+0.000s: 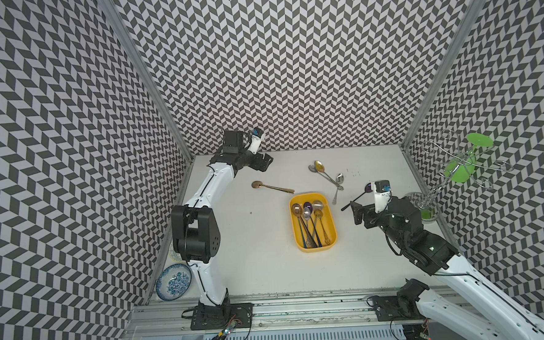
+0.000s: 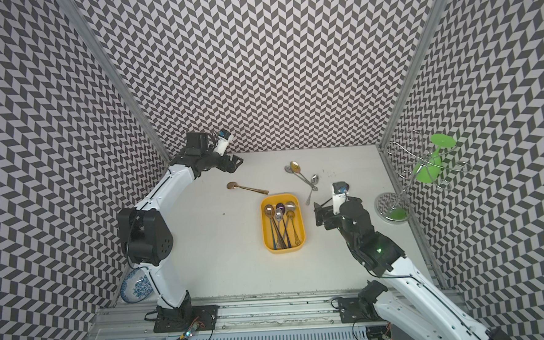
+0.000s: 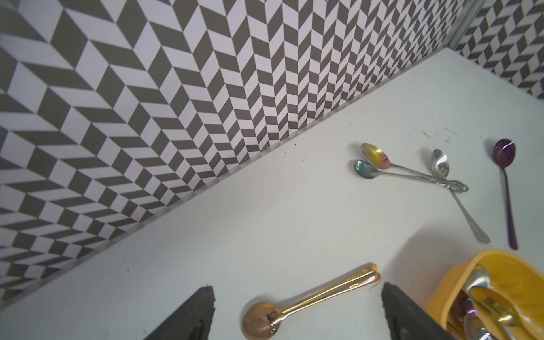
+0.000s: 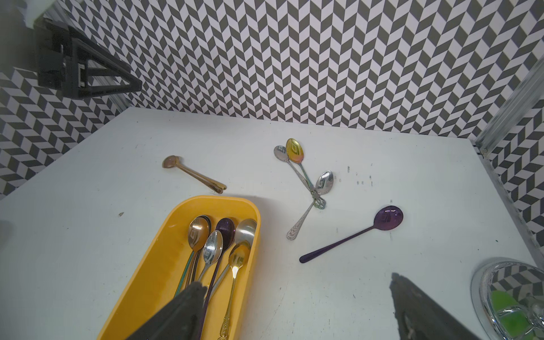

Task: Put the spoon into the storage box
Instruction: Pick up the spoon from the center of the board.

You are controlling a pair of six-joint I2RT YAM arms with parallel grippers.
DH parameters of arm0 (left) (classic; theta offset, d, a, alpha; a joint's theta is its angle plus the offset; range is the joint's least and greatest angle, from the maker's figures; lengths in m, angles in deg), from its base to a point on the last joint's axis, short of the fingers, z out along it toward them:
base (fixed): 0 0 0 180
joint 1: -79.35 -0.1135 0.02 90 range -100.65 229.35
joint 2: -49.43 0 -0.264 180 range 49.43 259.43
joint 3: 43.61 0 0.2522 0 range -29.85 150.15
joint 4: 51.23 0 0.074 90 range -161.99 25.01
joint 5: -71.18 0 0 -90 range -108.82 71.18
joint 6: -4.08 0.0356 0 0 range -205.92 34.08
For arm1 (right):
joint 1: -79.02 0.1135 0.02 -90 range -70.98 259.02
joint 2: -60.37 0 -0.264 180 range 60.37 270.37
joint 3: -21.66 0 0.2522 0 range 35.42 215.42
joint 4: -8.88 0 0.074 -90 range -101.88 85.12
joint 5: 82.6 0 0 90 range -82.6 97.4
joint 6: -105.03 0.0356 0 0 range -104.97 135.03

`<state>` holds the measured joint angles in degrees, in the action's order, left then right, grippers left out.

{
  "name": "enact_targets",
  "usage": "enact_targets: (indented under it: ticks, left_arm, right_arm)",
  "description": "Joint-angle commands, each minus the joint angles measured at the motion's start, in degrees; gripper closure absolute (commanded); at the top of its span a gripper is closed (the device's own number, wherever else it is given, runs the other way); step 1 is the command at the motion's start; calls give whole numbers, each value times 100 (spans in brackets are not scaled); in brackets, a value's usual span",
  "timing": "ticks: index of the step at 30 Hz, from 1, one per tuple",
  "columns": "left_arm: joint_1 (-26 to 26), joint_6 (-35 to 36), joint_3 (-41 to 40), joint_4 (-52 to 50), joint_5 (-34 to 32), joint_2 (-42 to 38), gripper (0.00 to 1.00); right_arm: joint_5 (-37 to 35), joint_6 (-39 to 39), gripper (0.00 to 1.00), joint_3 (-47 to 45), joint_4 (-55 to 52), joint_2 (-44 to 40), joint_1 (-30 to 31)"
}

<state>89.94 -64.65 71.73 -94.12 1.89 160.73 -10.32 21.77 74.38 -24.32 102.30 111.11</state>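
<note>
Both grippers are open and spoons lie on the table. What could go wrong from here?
1. Two gold spoons lie stacked in front of the left gripper; one pinch may lift both or drop one.
2. Elsewhere three spoons cross handles; pulling one could drag the others.

The white worktop (image 1: 252,242) carries a yellow storage box (image 1: 307,195) at centre, gold spoons (image 1: 273,187) just far-left of it, three crossed spoons (image 1: 328,175) beyond, a purple spoon (image 4: 350,236) to the right, and a blue bowl (image 1: 173,281) near left.
</note>
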Motion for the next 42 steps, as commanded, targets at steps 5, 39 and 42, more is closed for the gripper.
enact_targets:
  ticks: [5,39,42]
  left_arm:
    - [341,3016,613,-1205,-421,619,15]
    - [564,6318,3258,-3511,-1922,3478,27]
    - [597,6345,3260,-3632,-2005,3600,35]
  right_arm:
    - [-358,-77,0,-156,558,-233,40]
    - [-485,-110,0,-276,687,-485,113]
    - [-355,-119,0,-267,706,-451,113]
